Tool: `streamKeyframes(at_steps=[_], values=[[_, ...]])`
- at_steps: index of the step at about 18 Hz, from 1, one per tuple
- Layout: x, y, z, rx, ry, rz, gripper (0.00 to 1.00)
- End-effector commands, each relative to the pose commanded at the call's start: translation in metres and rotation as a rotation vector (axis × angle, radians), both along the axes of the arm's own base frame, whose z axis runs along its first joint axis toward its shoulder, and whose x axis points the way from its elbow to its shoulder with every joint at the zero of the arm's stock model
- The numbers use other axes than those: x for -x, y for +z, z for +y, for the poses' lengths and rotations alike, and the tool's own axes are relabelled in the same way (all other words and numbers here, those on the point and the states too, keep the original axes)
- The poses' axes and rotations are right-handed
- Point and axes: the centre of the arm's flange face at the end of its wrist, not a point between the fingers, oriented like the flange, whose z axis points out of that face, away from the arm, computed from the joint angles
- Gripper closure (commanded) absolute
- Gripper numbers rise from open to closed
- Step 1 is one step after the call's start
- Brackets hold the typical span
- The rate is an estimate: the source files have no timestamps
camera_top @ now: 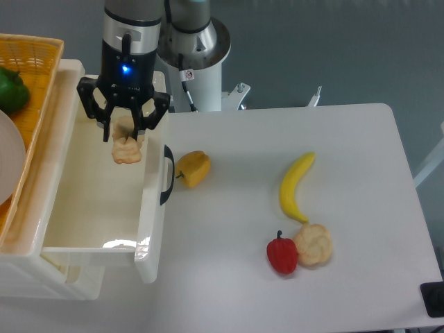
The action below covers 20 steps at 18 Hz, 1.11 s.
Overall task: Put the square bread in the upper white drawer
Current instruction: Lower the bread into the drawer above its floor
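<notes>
Upper edge of square bread (127,148) hidden between fingers, gripper (123,130) jaws narrowly parted and pinching the slice, held over the upper white drawer (149,229) interior at its 12 o'clock end, yellow pepper (193,168) at bread's 3 o'clock, outside the drawer front.

Counted one claw (123,128) and one square bread (127,149) right between its fingers. Counted one upper white drawer (149,229), directly under the claw. Tallied three peppers: one yellow pepper (194,168) just right of the claw, one red pepper (282,254) far to its lower right, one green pepper (12,89) to its left. Noted one banana (295,186) well to the right, one round bun (313,243) touching the red pepper, one orange basket (31,52) and one white plate (7,159) left of the claw.
</notes>
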Motion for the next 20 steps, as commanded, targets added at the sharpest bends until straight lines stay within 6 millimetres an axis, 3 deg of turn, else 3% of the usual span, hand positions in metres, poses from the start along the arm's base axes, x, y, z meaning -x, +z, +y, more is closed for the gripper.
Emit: streamKeyframes(at_steps=[3,6,8,20], values=[[0.000,-0.001,0.002,-0.004,-0.027,0.004,0.30],[0.000,-0.002,0.002,-0.003,-0.030,0.005,0.26],[0.000,-0.002,0.002,-0.003,-0.030,0.005,0.15],[0.003,-0.014,0.010,0.001,-0.039,-0.029,0.07]])
